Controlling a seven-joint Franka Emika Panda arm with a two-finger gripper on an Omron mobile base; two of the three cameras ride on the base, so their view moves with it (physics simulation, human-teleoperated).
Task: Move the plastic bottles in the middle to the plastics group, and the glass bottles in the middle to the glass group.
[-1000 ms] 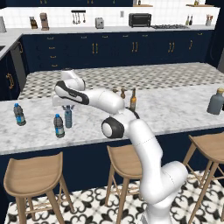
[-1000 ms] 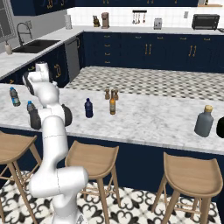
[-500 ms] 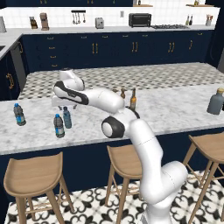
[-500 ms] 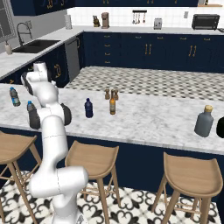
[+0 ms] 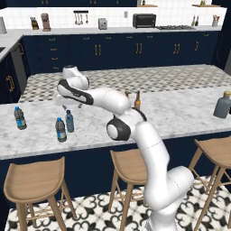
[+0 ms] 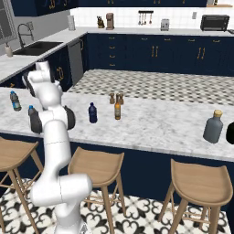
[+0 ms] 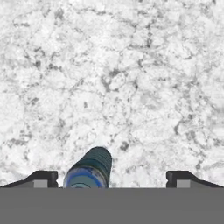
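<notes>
Claw [image 7: 112, 178] spread wide above the upright teal bottle [image 5: 69, 121] beside a water bottle [image 5: 60, 130]

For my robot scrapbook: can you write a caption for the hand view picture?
Open pincer above a white marble counter, a slim pale teal bottle between its tips.

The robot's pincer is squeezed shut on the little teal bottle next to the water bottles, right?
Not quite. The pincer is open: in the hand view its tips stand wide apart. The teal bottle stands free on the counter, next to a water bottle.
</notes>
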